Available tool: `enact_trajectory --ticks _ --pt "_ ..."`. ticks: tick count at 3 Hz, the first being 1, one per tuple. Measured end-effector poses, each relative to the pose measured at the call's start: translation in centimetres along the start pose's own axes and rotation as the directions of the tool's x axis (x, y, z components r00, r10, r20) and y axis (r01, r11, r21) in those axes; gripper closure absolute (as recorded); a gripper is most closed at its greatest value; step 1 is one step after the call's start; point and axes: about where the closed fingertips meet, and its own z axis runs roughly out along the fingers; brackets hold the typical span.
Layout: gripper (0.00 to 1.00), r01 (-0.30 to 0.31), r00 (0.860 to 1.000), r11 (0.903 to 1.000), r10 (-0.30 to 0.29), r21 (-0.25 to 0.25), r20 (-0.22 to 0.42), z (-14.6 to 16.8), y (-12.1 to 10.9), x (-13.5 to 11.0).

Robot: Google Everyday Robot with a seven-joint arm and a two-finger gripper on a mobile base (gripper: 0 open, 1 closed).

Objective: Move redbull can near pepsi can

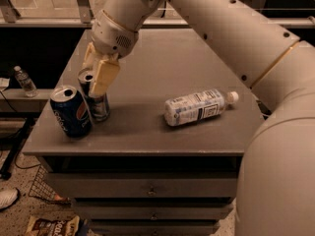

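The redbull can (pixel 100 107) stands upright on the grey table (pixel 162 68) near its front left, right beside the pepsi can (pixel 70 111), almost touching it. The pepsi can is the wider dark blue one with the round logo, at the table's front left corner. My gripper (pixel 97 73) comes down from above with its cream fingers (pixel 105 75) around the top of the redbull can, shut on it.
A clear plastic water bottle (pixel 197 106) with a white cap lies on its side at the table's right. My arm crosses the upper right. A small bottle (pixel 24 81) stands on a low shelf at left. Drawers sit under the table; a snack bag (pixel 51 226) lies on the floor.
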Motion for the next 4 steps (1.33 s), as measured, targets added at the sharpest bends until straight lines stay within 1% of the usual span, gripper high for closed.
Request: enact_trajectory --ticks 2,3,4 --pt "1.0 0.055 0.999 0.9984 -0.055 -0.016 0.0 0.7 -0.6 -2.2" --pt "1.0 0.058 0.998 0.9981 -0.059 -0.021 -0.019 1.3 -0.7 -2.4" --pt "1.0 0.05 0.998 0.9985 -0.051 -0.022 -0.028 1.9 -0.9 -2.0"
